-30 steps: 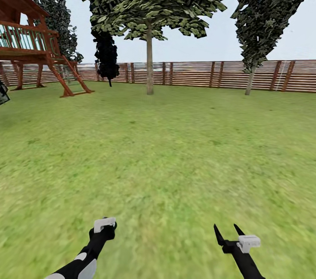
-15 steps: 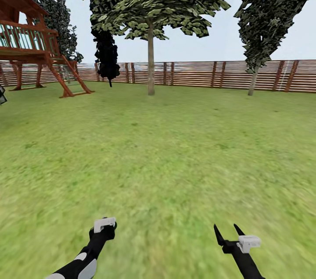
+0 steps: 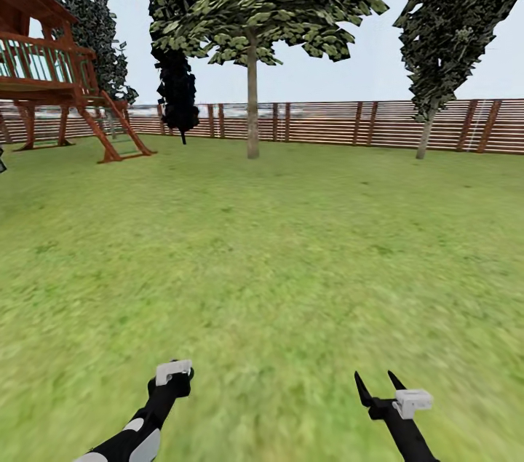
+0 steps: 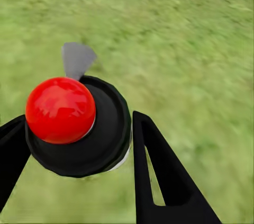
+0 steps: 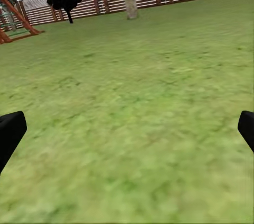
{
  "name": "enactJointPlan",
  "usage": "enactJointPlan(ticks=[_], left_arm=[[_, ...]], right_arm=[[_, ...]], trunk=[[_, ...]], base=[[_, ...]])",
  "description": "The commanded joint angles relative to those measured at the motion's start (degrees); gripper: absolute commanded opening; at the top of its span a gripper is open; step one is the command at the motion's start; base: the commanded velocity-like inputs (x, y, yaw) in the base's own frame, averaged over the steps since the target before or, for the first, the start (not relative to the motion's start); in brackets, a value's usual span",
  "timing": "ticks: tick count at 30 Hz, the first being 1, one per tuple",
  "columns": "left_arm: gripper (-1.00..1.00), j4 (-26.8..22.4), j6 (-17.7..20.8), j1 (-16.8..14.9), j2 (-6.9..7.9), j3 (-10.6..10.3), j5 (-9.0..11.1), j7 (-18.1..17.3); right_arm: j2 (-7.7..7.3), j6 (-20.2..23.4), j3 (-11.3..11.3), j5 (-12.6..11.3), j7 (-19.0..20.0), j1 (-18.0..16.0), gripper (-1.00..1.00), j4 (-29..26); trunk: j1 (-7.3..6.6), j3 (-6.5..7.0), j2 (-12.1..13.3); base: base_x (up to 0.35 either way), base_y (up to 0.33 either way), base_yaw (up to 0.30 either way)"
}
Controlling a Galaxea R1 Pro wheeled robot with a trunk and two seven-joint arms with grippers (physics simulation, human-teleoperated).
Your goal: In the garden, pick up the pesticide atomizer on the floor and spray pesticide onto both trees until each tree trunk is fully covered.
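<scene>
While my left claw point(image 4: 74, 144) is pinching the pesticide atomizer point(image 4: 79, 126), right claw point(image 3: 378, 380) spread, I'm facing the nearer tree trunk point(image 3: 252, 109) straight ahead.

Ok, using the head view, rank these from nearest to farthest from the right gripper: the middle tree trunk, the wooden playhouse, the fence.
From the right gripper:
1. Middle tree trunk, ahead, slightly left, on the lawn.
2. Wooden playhouse, far left; close to the trunk in depth, so this pair is uncertain.
3. Fence, behind both, along the lawn's back edge.
</scene>
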Motion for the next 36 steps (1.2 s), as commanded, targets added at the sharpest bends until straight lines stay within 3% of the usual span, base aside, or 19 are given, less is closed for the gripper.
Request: enactJointPlan(ticks=[1,36], left_arm=[[-1.0,0.0,0.0,0.0,0.0,0.0,0.0,0.0],[-1.0,0.0,0.0,0.0,0.0,0.0,0.0,0.0]], right_arm=[[0.0,0.0,0.0,0.0,0.0,0.0,1.0,0.0],[0.0,0.0,0.0,0.0,0.0,0.0,1.0,0.0]], trunk=[[0.0,0.0,0.0],[0.0,0.0,0.0]], base=[[0.316,0.164,0.0],[0.328,0.121,0.0]])
